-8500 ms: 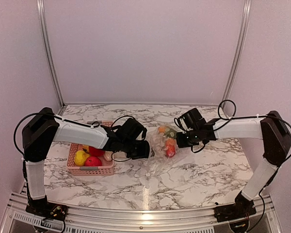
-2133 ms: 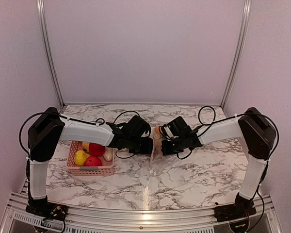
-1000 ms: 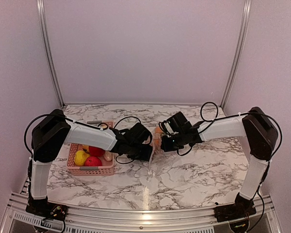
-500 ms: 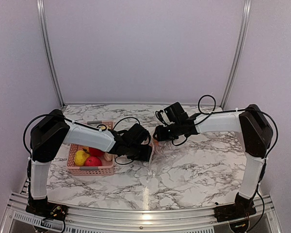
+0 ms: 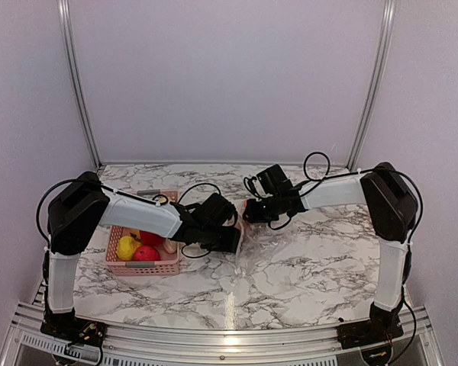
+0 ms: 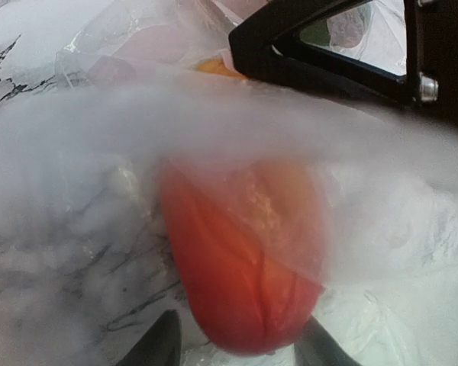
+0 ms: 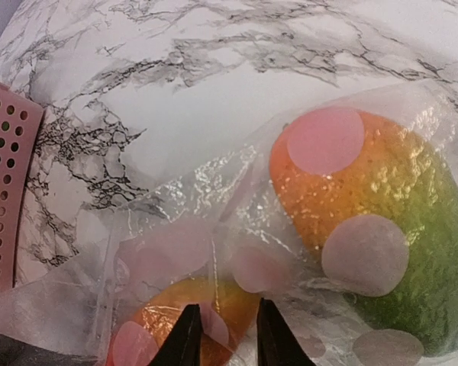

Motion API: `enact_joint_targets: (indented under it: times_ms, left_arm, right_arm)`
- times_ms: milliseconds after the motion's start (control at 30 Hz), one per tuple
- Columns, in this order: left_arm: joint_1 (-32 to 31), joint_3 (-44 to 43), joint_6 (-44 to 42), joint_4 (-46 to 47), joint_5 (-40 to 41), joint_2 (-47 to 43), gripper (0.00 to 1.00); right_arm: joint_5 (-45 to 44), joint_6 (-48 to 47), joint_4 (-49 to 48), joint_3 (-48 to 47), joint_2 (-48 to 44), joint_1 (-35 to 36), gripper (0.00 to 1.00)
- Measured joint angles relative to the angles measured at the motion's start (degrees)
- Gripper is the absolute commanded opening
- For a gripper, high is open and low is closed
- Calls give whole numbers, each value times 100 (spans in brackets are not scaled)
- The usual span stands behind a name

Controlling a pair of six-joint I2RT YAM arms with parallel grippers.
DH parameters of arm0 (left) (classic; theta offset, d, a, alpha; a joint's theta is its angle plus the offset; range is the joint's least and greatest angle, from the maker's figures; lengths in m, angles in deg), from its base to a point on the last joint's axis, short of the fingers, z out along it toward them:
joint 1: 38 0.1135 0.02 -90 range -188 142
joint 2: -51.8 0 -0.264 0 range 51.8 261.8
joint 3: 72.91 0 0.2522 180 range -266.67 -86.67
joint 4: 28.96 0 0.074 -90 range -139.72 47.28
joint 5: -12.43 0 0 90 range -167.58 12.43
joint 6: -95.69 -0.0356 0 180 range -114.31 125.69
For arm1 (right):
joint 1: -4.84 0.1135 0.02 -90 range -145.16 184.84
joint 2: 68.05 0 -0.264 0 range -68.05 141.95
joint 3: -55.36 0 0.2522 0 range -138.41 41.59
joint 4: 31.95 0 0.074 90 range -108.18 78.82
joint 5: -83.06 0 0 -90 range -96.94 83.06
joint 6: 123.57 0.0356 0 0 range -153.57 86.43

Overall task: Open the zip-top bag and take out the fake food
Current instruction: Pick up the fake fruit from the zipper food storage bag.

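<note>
The clear zip-top bag (image 5: 245, 255) lies crumpled on the marble between my two grippers. My left gripper (image 5: 233, 238) is at the bag's left side. In the left wrist view its fingertips (image 6: 162, 347) flank a red piece of fake food (image 6: 240, 259), half veiled by bag film, and the gripper (image 6: 240, 352) is half open around it. My right gripper (image 5: 248, 212) hangs over the bag's far end. Its gripper (image 7: 227, 335) stands narrowly open, with a fold of film and an orange fruit (image 7: 168, 320) between its fingers. An orange-green fruit (image 7: 382, 229) lies in the bag to the right.
A pink perforated basket (image 5: 141, 269) sits left of the bag, holding a yellow fruit (image 5: 127, 247) and red ones (image 5: 146, 253). Its corner shows in the right wrist view as the basket (image 7: 4, 191). The right gripper's black body (image 6: 351, 46) looms close above the left one.
My right gripper has moved left and farther back over the bag's far end, and its jaws opened and then narrowed. The left gripper has stayed in place on the red fruit.
</note>
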Motion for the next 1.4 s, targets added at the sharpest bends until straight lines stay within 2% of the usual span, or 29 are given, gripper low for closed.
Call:
enact_joint_targets:
  times_ms: [233, 533, 633, 833, 1033, 1133, 1400]
  left_arm:
    - [0, -197, -4, -35, 4, 2, 54]
    - [15, -566, -20, -155, 24, 76, 55]
    - [26, -601, -26, -214, 24, 111, 59]
    - [31, -684, -57, -328, 31, 166, 61]
    - [31, -748, -57, -422, 70, 238, 68]
    - [31, -776, -44, -433, 70, 295, 66]
    - [31, -780, 11, -437, 131, 330, 47]
  right_arm:
    - [37, -44, -11, 0, 9, 33, 9]
    - [66, -70, 76, 2, 22, 103, 9]
    - [74, -72, 85, 9, 22, 103, 9]
    - [122, -68, 83, 35, 20, 103, 9]
    - [166, -59, 96, 177, -61, 116, 12]
    - [166, -59, 125, 216, -162, 133, 12]
    - [140, -52, 151, 219, -345, 136, 2]
